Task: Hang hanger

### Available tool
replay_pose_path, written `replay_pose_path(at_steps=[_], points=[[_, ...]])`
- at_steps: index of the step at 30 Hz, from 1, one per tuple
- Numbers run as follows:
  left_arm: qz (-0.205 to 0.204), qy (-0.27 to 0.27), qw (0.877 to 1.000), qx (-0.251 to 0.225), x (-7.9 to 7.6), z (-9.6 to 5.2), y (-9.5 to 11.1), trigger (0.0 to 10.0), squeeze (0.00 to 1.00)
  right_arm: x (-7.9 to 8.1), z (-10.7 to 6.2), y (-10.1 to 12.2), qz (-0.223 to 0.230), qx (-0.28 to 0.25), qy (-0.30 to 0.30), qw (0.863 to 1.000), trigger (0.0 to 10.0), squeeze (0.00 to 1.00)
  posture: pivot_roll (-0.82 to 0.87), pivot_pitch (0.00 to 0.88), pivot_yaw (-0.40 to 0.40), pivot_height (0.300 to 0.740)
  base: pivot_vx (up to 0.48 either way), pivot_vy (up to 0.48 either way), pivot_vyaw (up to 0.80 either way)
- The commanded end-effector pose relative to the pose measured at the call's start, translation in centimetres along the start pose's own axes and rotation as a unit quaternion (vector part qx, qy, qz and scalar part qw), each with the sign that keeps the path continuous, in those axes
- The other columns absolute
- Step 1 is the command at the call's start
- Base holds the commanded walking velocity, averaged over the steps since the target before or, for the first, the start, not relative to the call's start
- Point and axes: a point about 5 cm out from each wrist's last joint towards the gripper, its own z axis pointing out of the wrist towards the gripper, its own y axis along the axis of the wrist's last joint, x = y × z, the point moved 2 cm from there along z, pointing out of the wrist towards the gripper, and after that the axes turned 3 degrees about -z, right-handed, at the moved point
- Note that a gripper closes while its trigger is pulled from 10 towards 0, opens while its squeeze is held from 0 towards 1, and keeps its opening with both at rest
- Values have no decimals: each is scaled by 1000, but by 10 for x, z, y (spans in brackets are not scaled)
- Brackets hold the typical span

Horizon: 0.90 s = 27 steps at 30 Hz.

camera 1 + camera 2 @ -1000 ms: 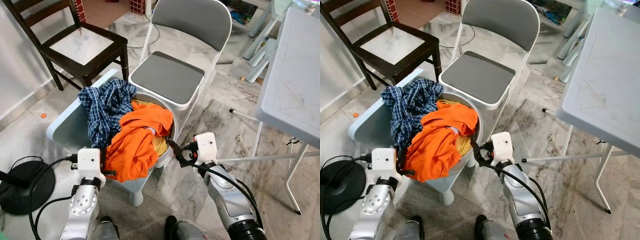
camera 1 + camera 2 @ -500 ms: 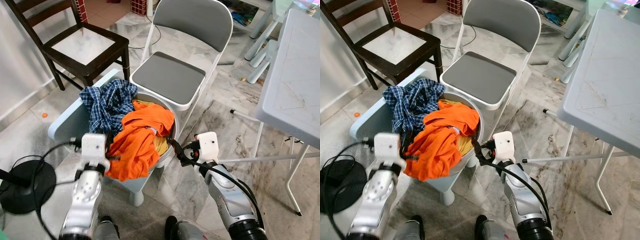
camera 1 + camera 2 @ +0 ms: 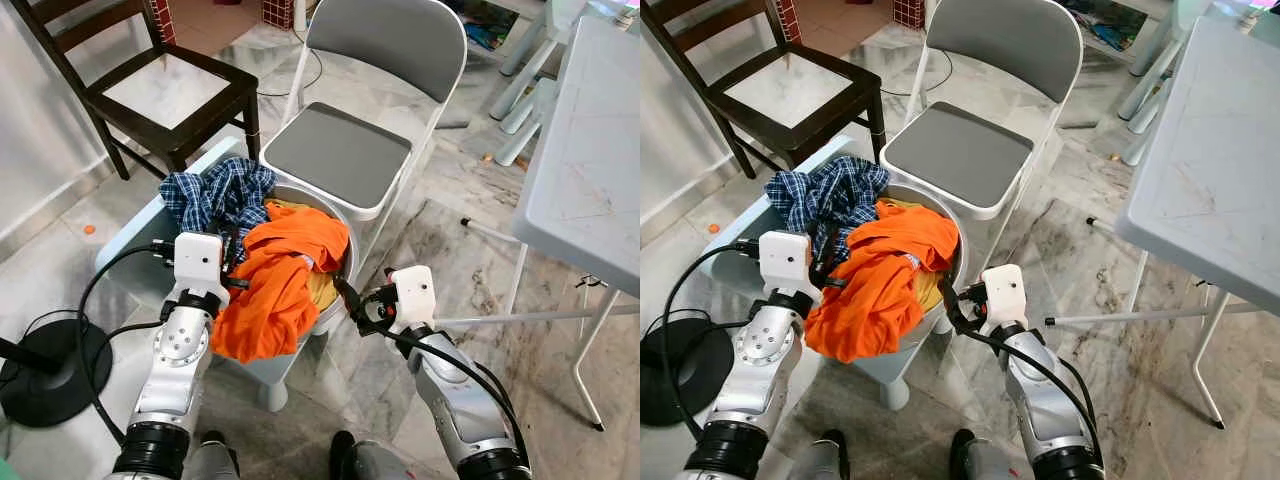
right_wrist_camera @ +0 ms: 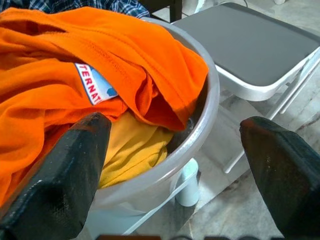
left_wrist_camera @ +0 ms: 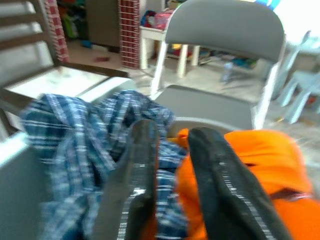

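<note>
Left eye view shows us standing over a grey laundry basin that sits on a pale blue stool, heaped with an orange shirt, a blue checked shirt and a bit of yellow cloth underneath. Our left pincer is raised at the near side of the pile, where the checked shirt meets the orange one; in the left wrist view its two fingers stand a narrow way apart with cloth behind them, and we cannot tell whether they grip any of it. Our right pincer is at the basin's rim on the other side, its fingers spread wide in the right wrist view, with the rim and orange shirt between them and nothing held. We cannot make out a hanger among the clothes. Just behind the basin stands a grey folding chair, with a dark wooden chair further to our left. A pale bench stands to our right on the marble floor, and a black round base with a cable lies near our left foot.
</note>
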Motion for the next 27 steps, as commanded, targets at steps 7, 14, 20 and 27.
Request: replay_pose_path(at_steps=[7,14,20,27], points=[[-61,-13,995,78,-14,-1,-28,10000,1000,-1,-3,2,-9,0,-1,1000,10000,0,135,276,-110,740,0,0,0],[-68,13,990,121,-9,-3,-42,10000,1000,0,-3,3,-12,1,3,1000,10000,0,135,276,-110,740,0,0,0],[-61,-7,989,134,-12,-3,-45,8275,1000,2,-3,3,-14,4,5,1000,10000,0,138,277,-109,740,0,0,0],[-8,-52,988,144,-25,-13,-49,0,275,2,-2,2,-17,6,2,1000,10000,0,140,278,-106,740,0,0,0]])
